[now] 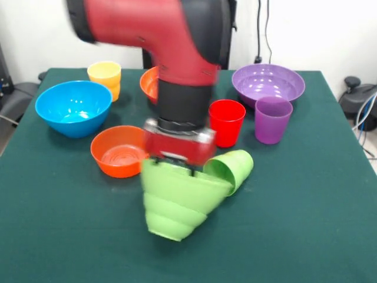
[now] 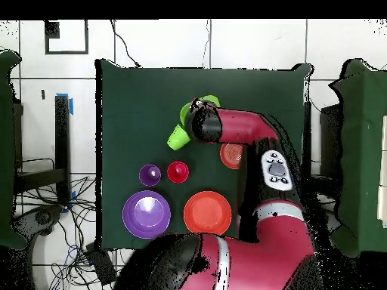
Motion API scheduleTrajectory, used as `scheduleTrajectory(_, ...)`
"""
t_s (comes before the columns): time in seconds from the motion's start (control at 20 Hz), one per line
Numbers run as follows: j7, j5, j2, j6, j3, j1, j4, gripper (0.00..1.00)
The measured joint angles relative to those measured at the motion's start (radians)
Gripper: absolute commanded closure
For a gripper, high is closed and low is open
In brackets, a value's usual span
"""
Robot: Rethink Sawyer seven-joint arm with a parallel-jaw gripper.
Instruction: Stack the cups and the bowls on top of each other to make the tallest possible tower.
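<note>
One large green bowl (image 1: 179, 200) hangs tilted from fingers (image 1: 177, 160), clamped

Green-clothed worktop (image 1: 306, 224) carries blue bowl (image 1: 73, 107), yellow cup (image 1: 105, 77), ribbed orange-red bowl (image 1: 118, 151), red cup (image 1: 227, 122), purple cup (image 1: 273, 119), purple bowl (image 1: 268, 83).
</note>
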Motion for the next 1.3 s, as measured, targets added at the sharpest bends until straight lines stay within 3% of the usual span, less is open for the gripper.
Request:
scheduleTrajectory(0.15,0.000,-0.001,-0.051,0.000,0.023,-0.090,0.050,0.00)
scheduleTrajectory(0.55,0.000,-0.045,-0.128,0.031,0.038,-0.245,0.079,0.00)
scheduleTrajectory(1.1,0.000,-0.057,-0.135,0.244,0.039,-0.231,-0.030,0.00)
scheduleTrajectory(1.3,0.000,-0.059,-0.137,0.255,0.044,-0.215,-0.049,0.00)
